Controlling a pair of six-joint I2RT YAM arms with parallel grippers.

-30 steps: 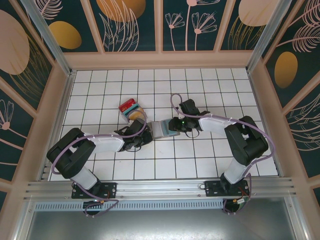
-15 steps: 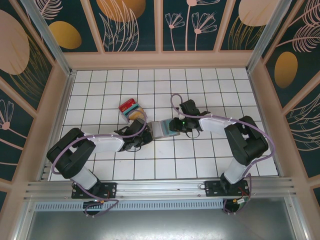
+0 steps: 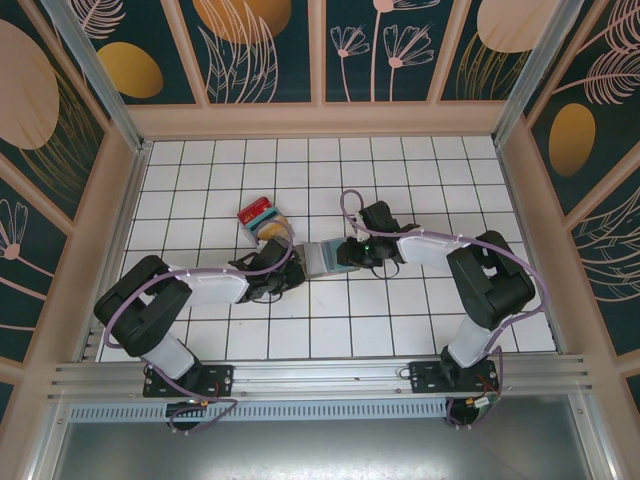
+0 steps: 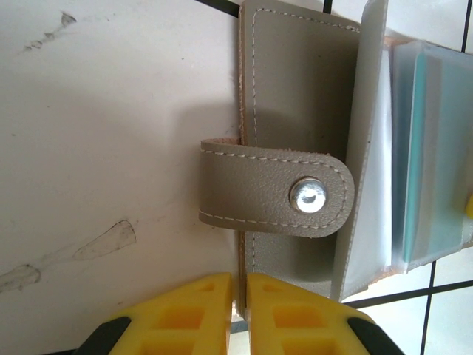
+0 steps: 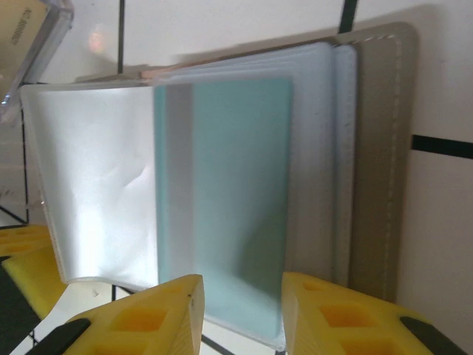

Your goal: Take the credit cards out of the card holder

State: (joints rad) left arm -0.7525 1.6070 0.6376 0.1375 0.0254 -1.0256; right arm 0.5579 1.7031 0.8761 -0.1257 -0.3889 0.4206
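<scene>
As my left jaws pinch the open card holder (image 3: pixel 322 258) by its cover edge, my right jaws stand parted over the near end of the teal card (image 5: pixel 229 200). It is still in its clear sleeve, long axis pointing at them, so the right arm is nearer. The holder lies mid-way between both arms on the white-tiled bench (image 3: pixel 400 320) — freed cards (image 3: pixel 260 217) lie beyond, to the left, walls well apart.

Centre is blocked: card holder (image 3: pixel 322 257) is pinned between left gripper (image 3: pixel 298 266) and right gripper (image 3: pixel 346 253), with both arms lying across the middle rows. Loose card stack (image 3: pixel 260 217) sits just behind the left one. Free tile (image 3: pixel 340 325): 2 far rows, plus the near rows between the bases. Enclosure walls (image 3: pixel 320 118) close 3 sides.
</scene>
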